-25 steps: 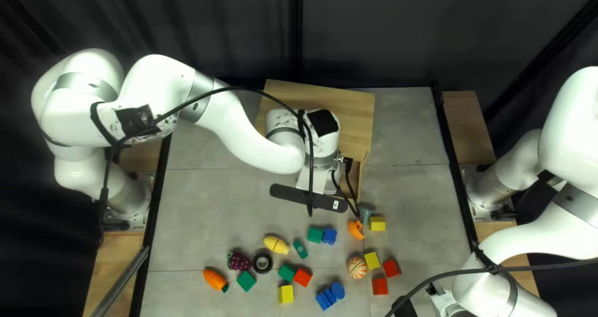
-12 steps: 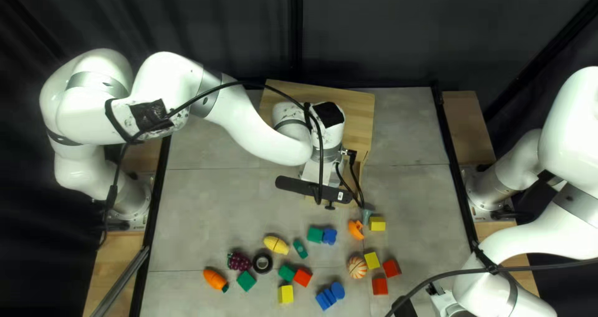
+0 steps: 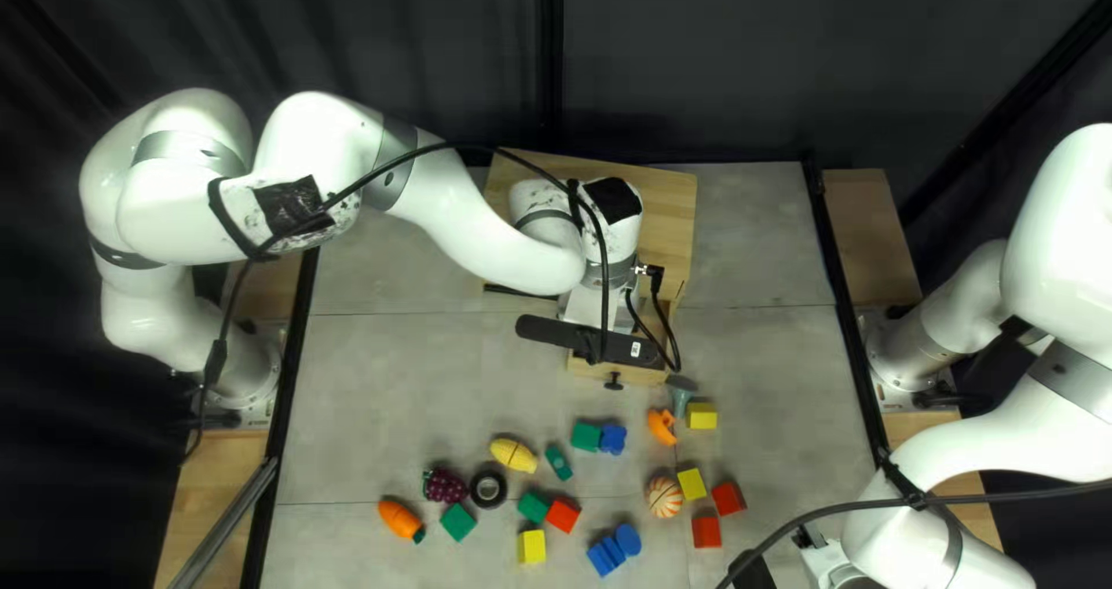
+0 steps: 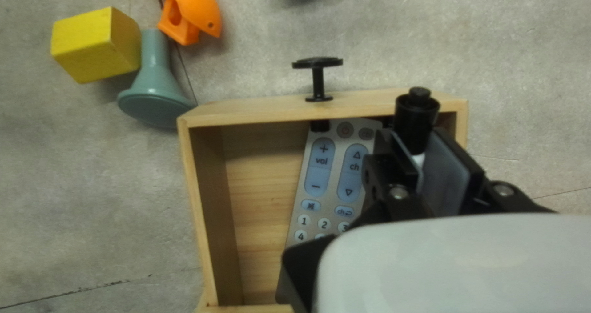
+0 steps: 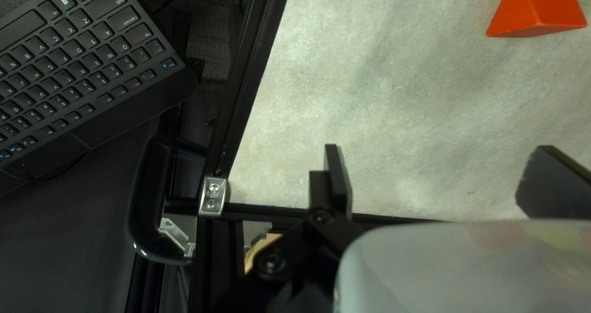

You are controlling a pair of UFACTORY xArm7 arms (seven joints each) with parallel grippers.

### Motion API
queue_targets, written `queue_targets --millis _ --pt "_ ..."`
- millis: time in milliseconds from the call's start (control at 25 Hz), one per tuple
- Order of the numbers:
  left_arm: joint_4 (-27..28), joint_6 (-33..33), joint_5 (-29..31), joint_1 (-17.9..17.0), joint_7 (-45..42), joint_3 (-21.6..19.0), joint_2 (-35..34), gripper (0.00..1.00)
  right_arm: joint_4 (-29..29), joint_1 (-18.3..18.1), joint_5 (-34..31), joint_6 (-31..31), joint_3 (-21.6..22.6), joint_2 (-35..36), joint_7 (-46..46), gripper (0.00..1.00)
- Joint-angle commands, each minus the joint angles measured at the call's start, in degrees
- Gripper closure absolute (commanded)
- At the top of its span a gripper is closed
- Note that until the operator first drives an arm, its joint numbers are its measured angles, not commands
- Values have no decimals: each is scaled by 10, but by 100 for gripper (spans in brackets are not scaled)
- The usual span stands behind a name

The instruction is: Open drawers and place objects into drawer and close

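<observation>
"Where's the drawer?"
"Top left view: the drawer (image 3: 645, 376) pokes out the near side of the wooden box (image 3: 666, 224)."

"And the left wrist view?"
"A remote (image 4: 326, 177) lies inside. The left end effector (image 4: 414, 142) is squeezed on a black-topped thing (image 4: 416, 121) over the drawer. I think it's putting-in time. Next: lower it, let go, then push the drawer shut."

"Right wrist view?"
"The right end effector (image 5: 440, 150) is wide apart, holding nothing."

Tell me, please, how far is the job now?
The drawer is open, and a remote control lies inside. The left hand holds a black object near its front. Left to do, probably: release this object, then close the drawer.
</observation>
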Motion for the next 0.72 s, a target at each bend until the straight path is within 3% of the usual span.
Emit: queue_targets --millis 40,80,720 --pt "-6 -3 -3 4 4 0 0 94 0 0 0 0 0 0 0 0" --pt "-7 -3 -4 4 4 0 -1 100 0 0 0 0 0 0 0 0" --pt "1 -4 -2 4 3 2 4 100 0 0 0 0 0 0 0 0"
